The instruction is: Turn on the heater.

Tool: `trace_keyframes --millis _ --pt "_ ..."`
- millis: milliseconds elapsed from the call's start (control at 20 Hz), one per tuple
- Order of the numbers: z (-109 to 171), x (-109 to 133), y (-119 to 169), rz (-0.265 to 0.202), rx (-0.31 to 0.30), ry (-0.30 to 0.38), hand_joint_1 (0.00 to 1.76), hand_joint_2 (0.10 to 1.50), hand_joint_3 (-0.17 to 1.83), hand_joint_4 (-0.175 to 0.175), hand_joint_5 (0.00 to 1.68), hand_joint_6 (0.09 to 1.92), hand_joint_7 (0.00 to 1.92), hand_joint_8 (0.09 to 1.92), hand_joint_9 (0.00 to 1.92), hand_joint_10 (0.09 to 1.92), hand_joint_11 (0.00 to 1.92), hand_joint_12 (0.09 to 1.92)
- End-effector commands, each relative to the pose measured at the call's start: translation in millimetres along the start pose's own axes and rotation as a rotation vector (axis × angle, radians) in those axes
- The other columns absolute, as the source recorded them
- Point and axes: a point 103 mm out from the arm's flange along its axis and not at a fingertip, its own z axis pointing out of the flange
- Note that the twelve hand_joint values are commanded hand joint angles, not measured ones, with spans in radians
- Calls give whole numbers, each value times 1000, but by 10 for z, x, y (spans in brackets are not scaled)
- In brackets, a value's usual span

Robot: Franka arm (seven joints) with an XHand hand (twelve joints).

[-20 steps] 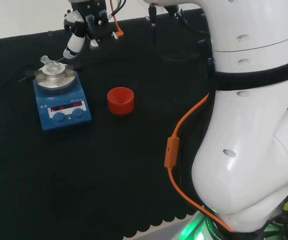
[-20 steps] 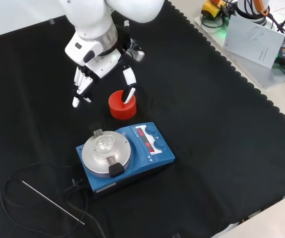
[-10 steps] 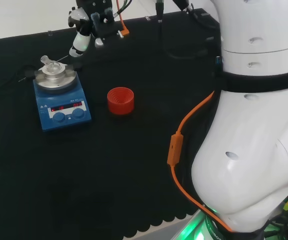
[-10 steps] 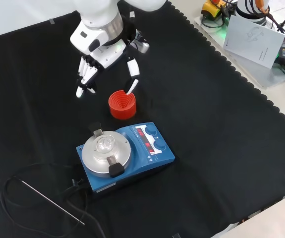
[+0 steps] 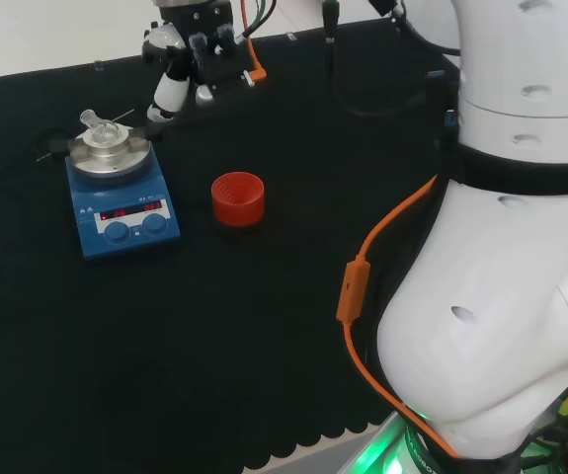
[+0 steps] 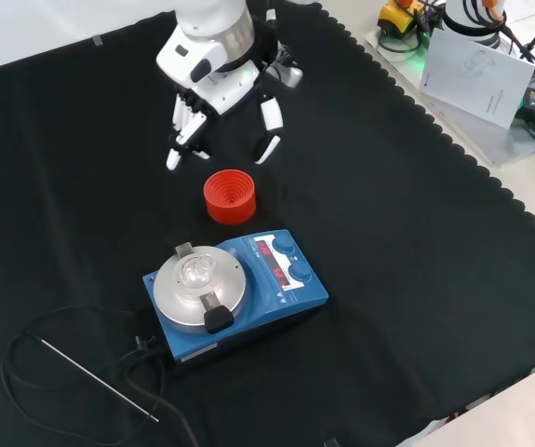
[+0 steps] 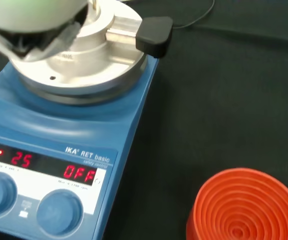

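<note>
Blue heater [image 6: 248, 289], red lit display [image 7: 48, 167]

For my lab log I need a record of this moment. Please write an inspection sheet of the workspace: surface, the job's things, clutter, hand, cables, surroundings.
Surface: black cloth over the bench, scalloped edge, no spill seen.
Job's things: blue heater with a metal top plate carrying a small clear glass piece; two blue knobs on its front, red display lit.
Clutter: red ribbed ring beside the heater, with no flask on it.
Hand: the hand is above the cloth beyond the ring, fingers relaxed, holding nothing, not touching the heater.
Cables: a black cable and a thin metal rod by the heater; an orange cable on the arm.
Surroundings: a paper sheet and equipment beyond the cloth's edge.
</note>
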Motion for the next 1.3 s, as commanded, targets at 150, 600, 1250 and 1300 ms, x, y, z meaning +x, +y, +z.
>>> trace_keyframes --millis 150,600,1250,1300 --pt "-18 51 -246 30 -6 10 1060 402 948 -54 233 275 955 964 1065 821 925 1272" --pt "163 191 -323 9 15 -28 1553 356 1078 -111 344 351 1327 892 1399 673 1115 1154" --pt "223 258 -516 3 16 -24 1592 239 1319 -123 352 705 1332 1108 1371 871 1155 1005" --pt "233 259 -538 6 20 -24 1592 238 1322 -122 351 709 1332 1112 1369 876 1154 1004"
